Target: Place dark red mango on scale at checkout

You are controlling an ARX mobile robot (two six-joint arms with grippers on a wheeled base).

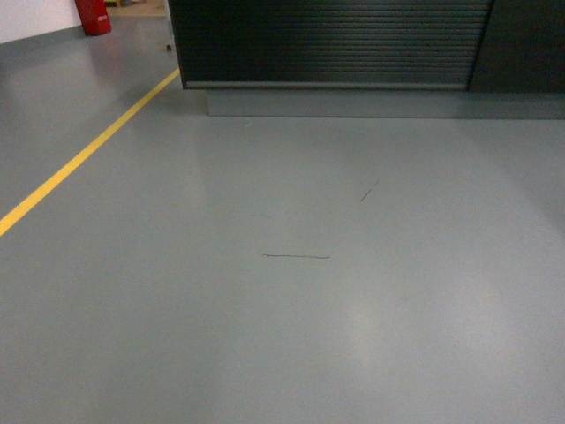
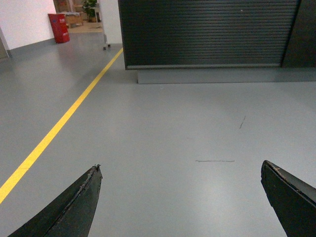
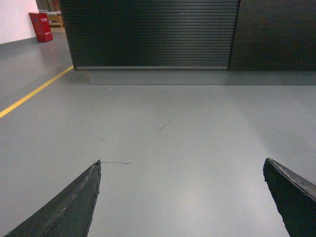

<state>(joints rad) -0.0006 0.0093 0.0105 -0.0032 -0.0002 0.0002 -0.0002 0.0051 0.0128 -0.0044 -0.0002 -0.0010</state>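
The checkout (image 1: pixel 335 40) shows only as a black counter front with horizontal ribs, across the far side of the grey floor; it also fills the top of the left wrist view (image 2: pixel 207 32) and the right wrist view (image 3: pixel 148 32). Its top is out of view. The dark red mango and the scale are out of view. My left gripper (image 2: pixel 180 168) is open, with only bare floor between its black fingers (image 2: pixel 81 202). My right gripper (image 3: pixel 181 163) is open too and holds nothing. Neither gripper shows in the head view.
A yellow floor line (image 1: pixel 84 155) runs diagonally on the left toward the counter's left corner. A red container (image 1: pixel 93 16) stands far left by the white wall. A grey plinth (image 1: pixel 371 102) runs under the counter. Thin dark scuff marks (image 1: pixel 296 256) lie on the floor.
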